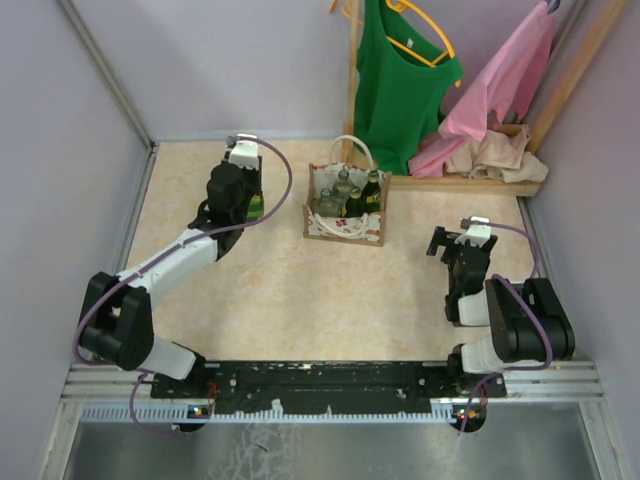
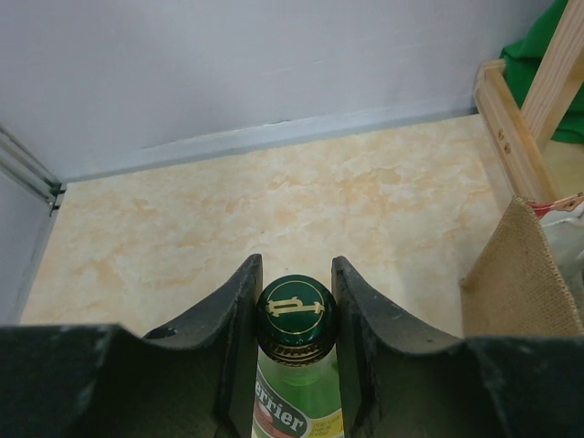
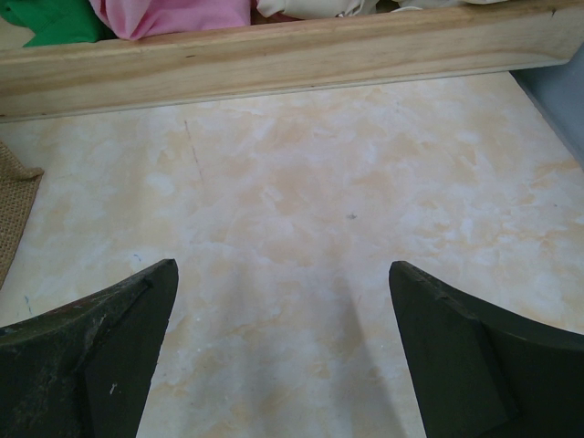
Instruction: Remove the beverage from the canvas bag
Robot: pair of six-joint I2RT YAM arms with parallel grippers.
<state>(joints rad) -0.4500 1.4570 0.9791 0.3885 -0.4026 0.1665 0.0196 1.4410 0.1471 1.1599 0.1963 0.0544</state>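
Observation:
The canvas bag (image 1: pixel 345 215) stands at the table's middle back with white loop handles and several bottles inside; its edge shows in the left wrist view (image 2: pixel 525 274). My left gripper (image 2: pixel 294 274) is shut on a green Perrier bottle (image 2: pixel 294 365) at its neck, the green cap (image 2: pixel 294 308) between the fingers. In the top view the left gripper (image 1: pixel 250 195) is left of the bag, apart from it, with the green bottle (image 1: pixel 256 207) showing under it. My right gripper (image 3: pixel 283 274) is open and empty over bare table, right of the bag (image 1: pixel 462 245).
A wooden rack base (image 1: pixel 470 182) with a green shirt (image 1: pixel 400 80), pink cloth (image 1: pixel 500 90) and a beige cloth heap (image 1: pixel 495 155) stands at the back right. The rack's wooden rail (image 3: pixel 274 55) lies ahead of the right gripper. Walls close in the table.

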